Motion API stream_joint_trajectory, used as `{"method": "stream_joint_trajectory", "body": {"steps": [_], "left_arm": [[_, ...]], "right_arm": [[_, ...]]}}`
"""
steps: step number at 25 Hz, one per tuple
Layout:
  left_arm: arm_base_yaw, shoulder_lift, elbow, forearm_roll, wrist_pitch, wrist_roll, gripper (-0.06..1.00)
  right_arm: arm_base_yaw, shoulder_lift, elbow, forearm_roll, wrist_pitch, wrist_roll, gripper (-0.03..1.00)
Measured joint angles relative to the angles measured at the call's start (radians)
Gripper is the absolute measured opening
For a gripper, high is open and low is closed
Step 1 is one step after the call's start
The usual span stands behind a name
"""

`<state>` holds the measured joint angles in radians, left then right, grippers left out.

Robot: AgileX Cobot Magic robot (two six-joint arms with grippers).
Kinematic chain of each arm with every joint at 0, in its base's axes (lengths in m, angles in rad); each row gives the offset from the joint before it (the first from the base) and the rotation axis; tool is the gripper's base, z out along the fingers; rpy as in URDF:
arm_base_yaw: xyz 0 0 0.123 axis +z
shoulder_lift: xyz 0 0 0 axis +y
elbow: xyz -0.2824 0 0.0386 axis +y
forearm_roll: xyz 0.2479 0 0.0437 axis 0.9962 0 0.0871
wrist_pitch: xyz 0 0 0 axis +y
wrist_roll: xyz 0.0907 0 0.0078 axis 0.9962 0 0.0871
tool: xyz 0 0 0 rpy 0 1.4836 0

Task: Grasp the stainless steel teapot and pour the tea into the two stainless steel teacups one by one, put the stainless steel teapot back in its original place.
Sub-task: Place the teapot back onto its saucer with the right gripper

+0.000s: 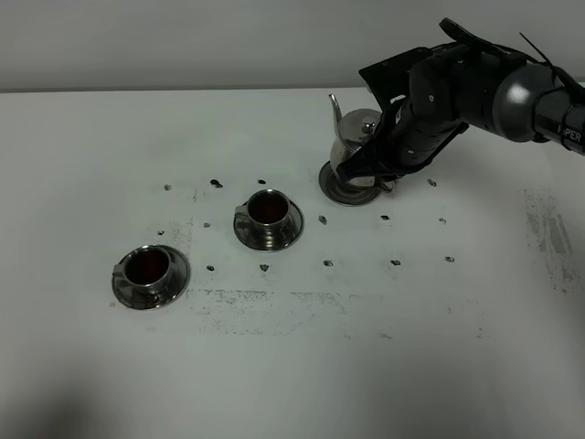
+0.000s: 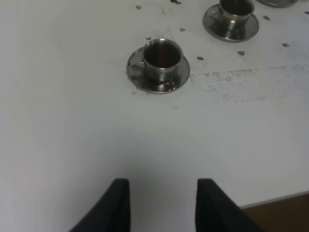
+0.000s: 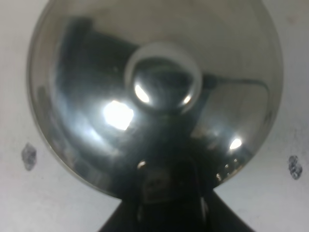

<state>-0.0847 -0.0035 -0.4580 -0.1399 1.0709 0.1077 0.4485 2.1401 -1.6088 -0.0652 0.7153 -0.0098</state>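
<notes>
While the right arm bends low over the far part of the white surface [image 1: 384,366], the scene reads as follows, with the teapot as landmark.

Right hand: the right hand [image 1: 373,167] is clenched on the handle side of the teapot [image 1: 355,137]; in the high view its dark fingers wrap the pot's lower right flank, and the handle itself is hidden behind them.

Teapot: upright, its base [image 1: 343,190] over a metal saucer, thin spout [image 1: 335,108] curving up on the side away from the hand. The right wrist view looks straight down on its shiny lid [image 3: 87,96] and round knob [image 3: 163,77].

Near cup: the near cup [image 1: 268,208] sits on its saucer [image 1: 291,230], near the teapot on its spout side and nearer the camera, apart from it. Dark reddish tea [image 1: 268,207] shows inside.

Far cup: the far cup [image 1: 147,267] on its own saucer [image 1: 178,274] lies well beyond the near cup from the teapot, further towards the front. It too holds dark tea [image 1: 147,265].

Surface: small dark spots [image 1: 322,219] dot it around the teapot and cups; a smudged grey patch [image 1: 548,229] lies to the teapot's handle side.

Left hand: the left hand [image 2: 163,203] is well apart from the teapot, low over bare surface short of the far cup. It grasps nothing. Its two dark fingers [image 2: 116,205] show a gap between them, though they are drawn in as far as they go.
</notes>
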Motion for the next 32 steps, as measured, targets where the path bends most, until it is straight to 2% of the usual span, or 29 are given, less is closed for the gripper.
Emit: {"method": "stream_joint_trajectory", "body": {"steps": [15,26,28,32], "left_arm": [[0.0,0.0,0.0,0.0,0.0,0.0,0.33],[0.0,0.0,0.0,0.0,0.0,0.0,0.33],[0.0,0.0,0.0,0.0,0.0,0.0,0.33],[0.0,0.0,0.0,0.0,0.0,0.0,0.33]], "right_arm": [[-0.001,0.034,-0.002,0.024,-0.026,0.0,0.17],[-0.001,0.034,-0.002,0.025,-0.011,-0.001,0.17],[-0.001,0.034,-0.003,0.026,-0.004,-0.002,0.19],[-0.001,0.034,-0.003,0.026,0.005,-0.002,0.39]]}}
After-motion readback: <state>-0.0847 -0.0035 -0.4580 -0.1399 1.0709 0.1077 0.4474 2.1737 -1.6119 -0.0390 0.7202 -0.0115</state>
